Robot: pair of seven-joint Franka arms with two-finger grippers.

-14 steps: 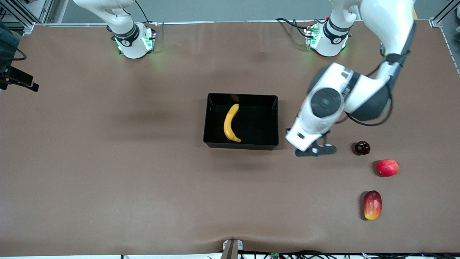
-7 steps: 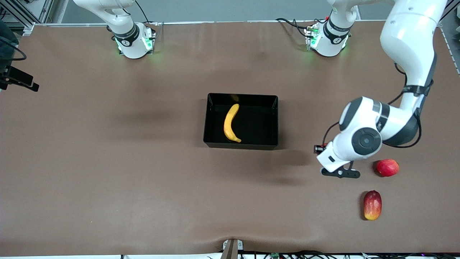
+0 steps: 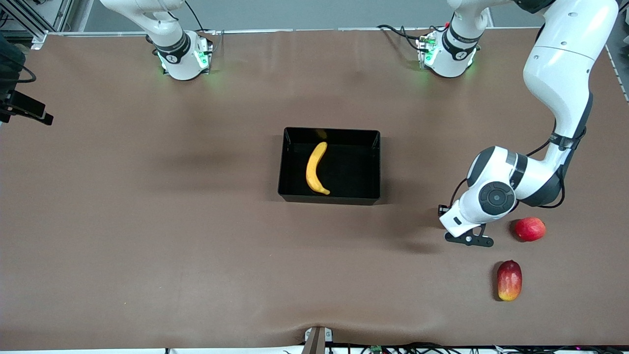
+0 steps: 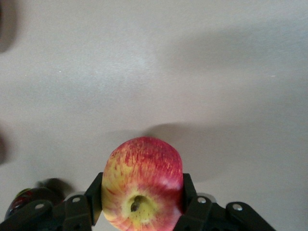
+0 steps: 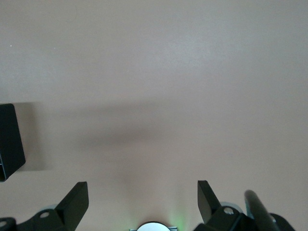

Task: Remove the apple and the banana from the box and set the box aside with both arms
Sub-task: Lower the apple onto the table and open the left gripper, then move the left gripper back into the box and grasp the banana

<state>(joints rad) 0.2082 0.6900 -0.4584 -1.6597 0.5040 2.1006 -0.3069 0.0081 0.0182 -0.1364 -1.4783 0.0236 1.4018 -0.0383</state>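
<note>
Left gripper (image 3: 469, 239) hangs low over the table (image 3: 147, 221) toward the left arm's end, well clear of the box (image 3: 330, 131). Its fingers (image 4: 95, 191) are spread apart. In the left wrist view the apple (image 4: 142, 185) sits right between them, stem dimple facing the camera, each finger close against one side of it; whether the pads actually touch the skin cannot be told.

From the front view the apple (image 3: 529, 229) is hidden by the left arm and gripper, and it is not lifted. The mango (image 3: 509, 280) lies nearer to the front camera than the apple, apart from it. The plum (image 4: 19, 204) shows only in the left wrist view, dark and partly cut off beside one finger; the arm covers it from the front.

The banana (image 3: 315, 168) lies in the box, at the half toward the right arm's end, its curve running lengthwise from the wall nearest the robots toward the front wall.

Right gripper (image 5: 143, 192) waits up over bare table, fingers wide apart and holding nothing — one corner of the box shows at the edge of its wrist view.
</note>
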